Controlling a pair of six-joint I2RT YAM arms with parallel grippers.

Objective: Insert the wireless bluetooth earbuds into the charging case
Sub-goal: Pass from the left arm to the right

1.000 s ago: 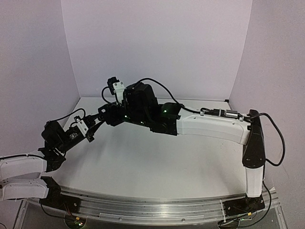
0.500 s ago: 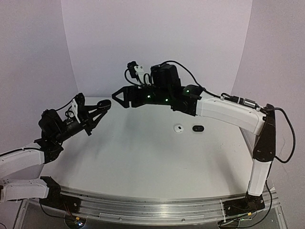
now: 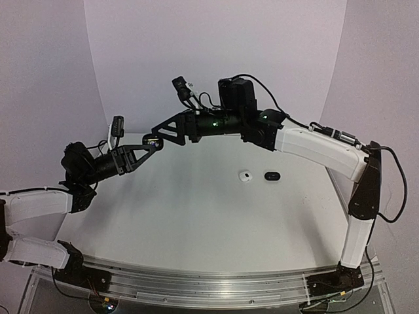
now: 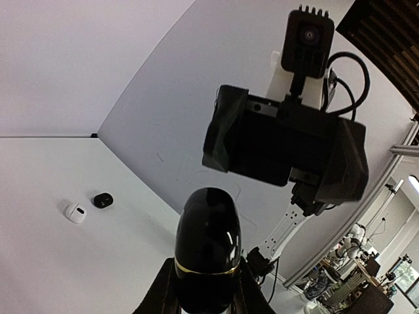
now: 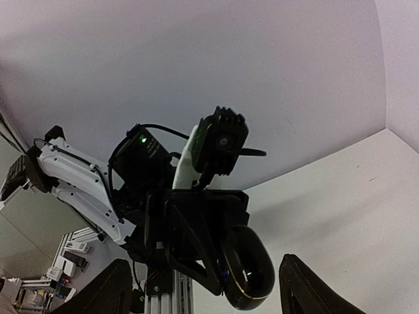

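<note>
A glossy black charging case [image 4: 208,245] with a thin gold band is held in the air, and my left gripper [image 4: 208,297] is shut on its lower half. In the top view the left gripper [image 3: 152,142] holds the case over the table's left part. Right in front of it, slightly higher, my right gripper [image 3: 159,129] stands open. The right wrist view shows the case [image 5: 249,269] between the spread fingers [image 5: 108,291] without touching them. Two small rounded pieces lie on the table, one white [image 3: 246,176] and one black [image 3: 271,175]. They are too small to tell earbuds from cases.
The white table [image 3: 196,222] has lilac walls behind it and on both sides. The right arm [image 3: 314,147] stretches across the table's back half above the two small pieces. A metal rail [image 3: 209,281] runs along the near edge.
Both arms have risen slightly over the table's left part. The right gripper opened and drew back slightly. The two small pieces, hidden under the right arm a second ago, now show.
</note>
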